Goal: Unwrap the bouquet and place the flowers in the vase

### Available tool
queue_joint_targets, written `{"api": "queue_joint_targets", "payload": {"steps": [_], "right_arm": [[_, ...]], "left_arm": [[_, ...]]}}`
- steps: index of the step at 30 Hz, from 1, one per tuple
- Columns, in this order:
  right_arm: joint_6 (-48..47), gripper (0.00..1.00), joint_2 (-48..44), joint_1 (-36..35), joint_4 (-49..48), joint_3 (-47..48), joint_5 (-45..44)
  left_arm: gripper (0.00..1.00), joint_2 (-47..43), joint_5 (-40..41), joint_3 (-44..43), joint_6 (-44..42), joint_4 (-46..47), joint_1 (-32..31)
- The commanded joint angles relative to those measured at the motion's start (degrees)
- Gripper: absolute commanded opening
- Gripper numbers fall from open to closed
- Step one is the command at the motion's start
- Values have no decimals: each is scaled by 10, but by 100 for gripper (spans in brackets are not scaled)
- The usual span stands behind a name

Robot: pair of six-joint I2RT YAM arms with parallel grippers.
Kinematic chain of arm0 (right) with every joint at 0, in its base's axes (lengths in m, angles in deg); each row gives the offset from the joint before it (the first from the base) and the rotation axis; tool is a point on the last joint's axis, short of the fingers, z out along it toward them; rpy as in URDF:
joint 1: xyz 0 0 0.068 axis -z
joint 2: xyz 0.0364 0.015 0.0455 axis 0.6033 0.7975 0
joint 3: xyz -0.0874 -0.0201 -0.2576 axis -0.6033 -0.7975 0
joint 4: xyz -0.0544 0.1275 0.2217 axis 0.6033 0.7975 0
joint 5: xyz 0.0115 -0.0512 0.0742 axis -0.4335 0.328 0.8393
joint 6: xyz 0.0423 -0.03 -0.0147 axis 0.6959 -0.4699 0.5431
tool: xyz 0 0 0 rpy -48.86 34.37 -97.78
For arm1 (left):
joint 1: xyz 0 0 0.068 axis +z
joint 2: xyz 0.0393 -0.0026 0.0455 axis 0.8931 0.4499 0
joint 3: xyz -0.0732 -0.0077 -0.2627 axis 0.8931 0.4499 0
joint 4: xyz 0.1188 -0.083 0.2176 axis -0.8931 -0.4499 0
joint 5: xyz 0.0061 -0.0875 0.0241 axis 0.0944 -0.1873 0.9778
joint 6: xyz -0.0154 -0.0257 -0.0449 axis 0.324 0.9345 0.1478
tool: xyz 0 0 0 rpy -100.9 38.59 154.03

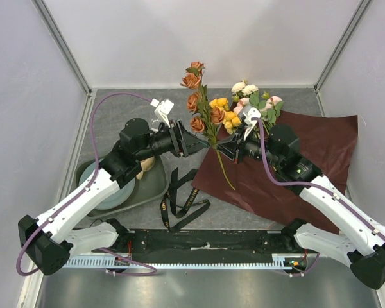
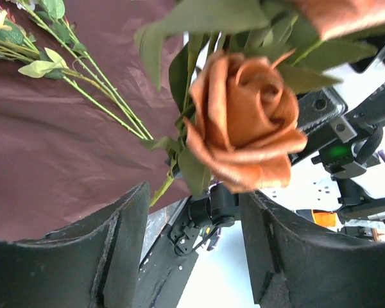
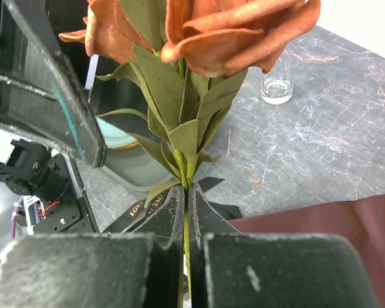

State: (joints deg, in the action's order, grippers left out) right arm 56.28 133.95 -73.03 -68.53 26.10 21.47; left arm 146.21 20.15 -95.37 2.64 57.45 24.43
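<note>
Right tool point(image 3: 186, 196) is pressed together on the green stem of the rust-orange spray point(image 1: 194, 102), pinching it low, below the leaves, so the blooms stand up and lean toward the far edge of the counter point(image 1: 301, 99). The low grip is judged to keep the heads clear and leave the upper stem free for a second hold. Left tool point(image 2: 194, 208) is spread, its fingers either side of one orange rose and touching nothing that can be seen, and is judged to be lining up to take or steady the spray. The maroon paper point(image 1: 314, 154) lies opened flat over the right half of the counter and the black ribbon point(image 1: 183, 200) lies loose by the middle of the near edge, so unwrapping reads as done. The other flowers point(image 1: 244, 106), yellow, pink and cream, lie at the far-left corner of the paper, heads toward the far edge. The vase point(image 3: 276, 88), clear glass and apparently empty, stands upright on bare counter well apart from the spray; only the right wrist view shows it. A tray point(image 1: 155, 187) of crockery sits at the left edge. Risk noted: narrow mouth and leafy stem, so the stem end needs freeing and aiming before lowering
</note>
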Motion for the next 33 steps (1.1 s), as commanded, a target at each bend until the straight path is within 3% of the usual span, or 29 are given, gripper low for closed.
{"api": "queue_joint_targets", "payload": {"steps": [1,9,15,22,24,25,26,27,29,33], "right_arm": [[-17,0,-14,-9,-7,-3,19],[-18,0,-12,-20,-3,2,35],[-25,0,-11,-27,7,4,28],[-31,0,-11,-32,18,6,29],[-36,26,-8,-31,31,15,14],[-37,43,-7,-32,52,25,-5],[-36,70,-7,-32,61,29,-59],[-36,85,-12,-32,82,33,-87],[-35,98,-20,-33,103,40,-180],[-25,98,-78,-32,135,34,-337]], "left_arm": [[61,9,-1,-42,-2,19,3],[57,32,-25,-62,-6,51,4],[43,40,-24,-68,-14,55,5],[17,48,-30,-76,-36,55,5],[3,49,-28,-82,-41,52,5],[2,50,-27,-84,-49,48,5],[2,49,-21,-93,-56,42,6],[2,48,-16,-100,-79,16,6],[2,48,14,-131,-112,-24,9],[2,45,106,-202,-244,-119,18]]}}
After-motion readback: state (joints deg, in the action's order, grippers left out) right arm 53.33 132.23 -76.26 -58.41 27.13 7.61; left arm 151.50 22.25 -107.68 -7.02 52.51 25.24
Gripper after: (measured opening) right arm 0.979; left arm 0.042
